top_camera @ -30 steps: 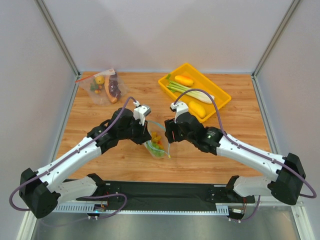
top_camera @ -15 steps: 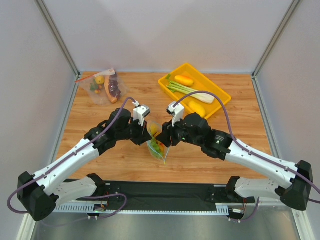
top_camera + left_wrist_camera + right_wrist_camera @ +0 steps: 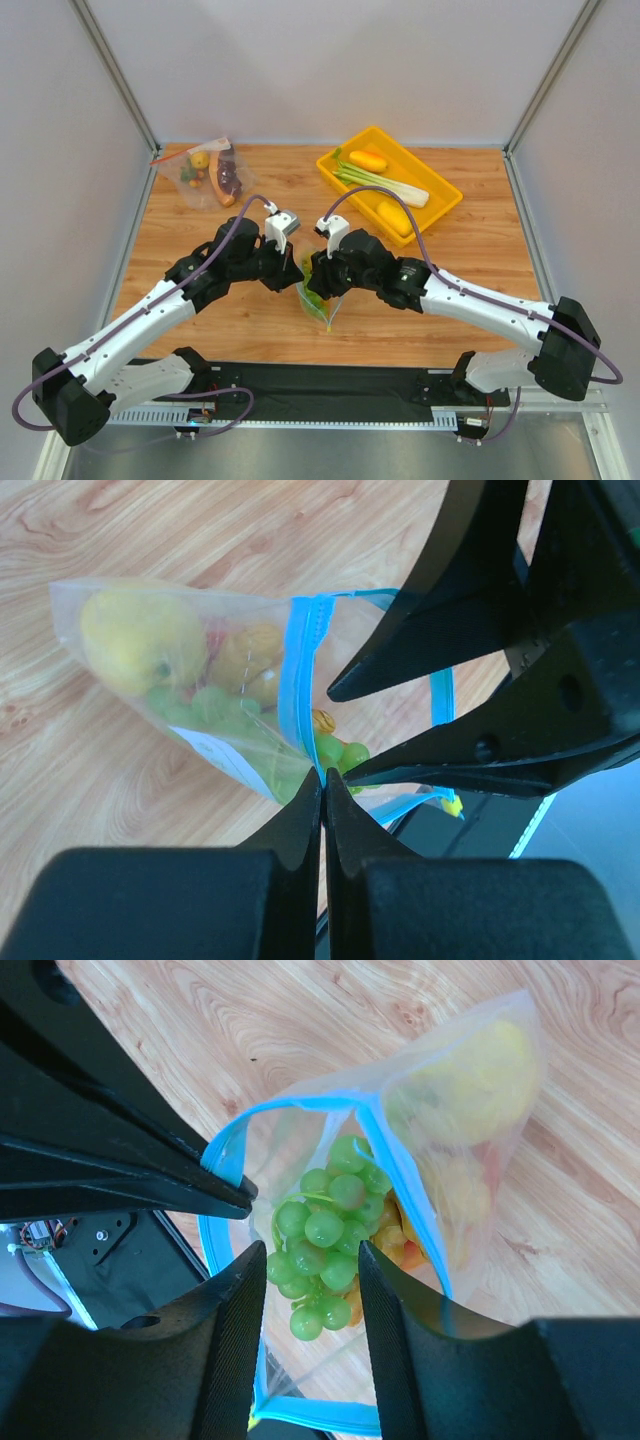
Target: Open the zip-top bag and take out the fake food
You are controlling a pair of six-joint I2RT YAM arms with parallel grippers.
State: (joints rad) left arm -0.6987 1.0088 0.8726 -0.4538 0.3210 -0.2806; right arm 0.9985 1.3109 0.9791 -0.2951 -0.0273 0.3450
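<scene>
The bag (image 3: 200, 700) is at the middle of the worktop (image 3: 480, 260), between the two claws, its blue-strip mouth standing open in a loop; the left claw (image 3: 322, 780) is closed, pinching one lip of the mouth at the blue strip; the right claw (image 3: 310, 1250) is at the open mouth, its fingers part-way apart with a bunch of green grapes (image 3: 325, 1225) between them; whether they press on the grapes I cannot tell; the food (image 3: 440, 1190) is all inside the bag: the grapes nearest the mouth, a yellow fruit (image 3: 140, 635) and an orange piece (image 3: 245, 650) deeper in; at the far right a yellow tray (image 3: 405, 160) holds other toy produce; at the far left lies a second bag (image 3: 205, 172) with a red-orange strip
</scene>
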